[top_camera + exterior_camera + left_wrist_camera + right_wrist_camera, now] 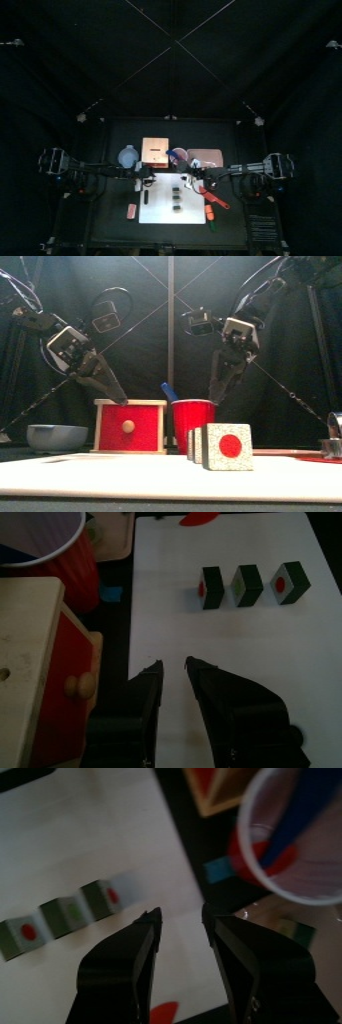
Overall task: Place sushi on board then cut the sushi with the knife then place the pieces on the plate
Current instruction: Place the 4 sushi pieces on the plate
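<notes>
Three dark green sushi pieces (247, 585), the outer two with red centres and the middle one with a green centre, stand apart in a row on the white board (174, 212); from the front they overlap (221, 446). My left gripper (174, 672) hovers over the board's left part, open and empty, short of the pieces. My right gripper (181, 918) hangs over the board's right part, also open and empty, with the pieces (60, 915) just beyond its tips. A red knife (214, 206) lies at the board's right edge. The blue knife (287, 838) stands in the red cup (194, 416).
Behind the board stand the blue-grey bowl (128, 155), the wooden box with its red drawer (131, 426), the red cup (178, 155) and the pink tray (206, 157). A small red item (132, 210) lies left of the board. A metal object (331, 434) sits far right.
</notes>
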`<action>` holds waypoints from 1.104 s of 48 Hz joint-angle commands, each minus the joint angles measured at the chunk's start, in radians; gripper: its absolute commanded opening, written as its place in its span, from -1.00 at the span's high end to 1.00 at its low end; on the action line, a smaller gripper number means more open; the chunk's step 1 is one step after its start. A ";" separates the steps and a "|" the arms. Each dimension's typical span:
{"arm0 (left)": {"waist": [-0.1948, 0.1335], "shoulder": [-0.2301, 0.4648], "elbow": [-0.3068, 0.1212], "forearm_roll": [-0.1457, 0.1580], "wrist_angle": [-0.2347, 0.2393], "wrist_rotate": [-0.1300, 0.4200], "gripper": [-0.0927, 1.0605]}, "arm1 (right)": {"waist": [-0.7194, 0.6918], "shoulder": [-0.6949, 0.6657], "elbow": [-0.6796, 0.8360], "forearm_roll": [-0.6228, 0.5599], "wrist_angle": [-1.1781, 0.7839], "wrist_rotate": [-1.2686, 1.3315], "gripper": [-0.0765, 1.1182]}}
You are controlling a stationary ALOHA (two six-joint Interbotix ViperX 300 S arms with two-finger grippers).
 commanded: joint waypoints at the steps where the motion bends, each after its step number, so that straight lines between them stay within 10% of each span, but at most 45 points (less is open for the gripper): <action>1: 0.006 -0.014 -0.011 -0.002 -0.002 0.002 -0.35 | 0.028 0.009 -0.051 -0.003 0.000 0.002 -0.40; 53: 0.009 -0.014 0.003 -0.002 0.000 -0.002 -0.35 | 0.054 0.173 -0.127 0.021 0.017 -0.009 -0.47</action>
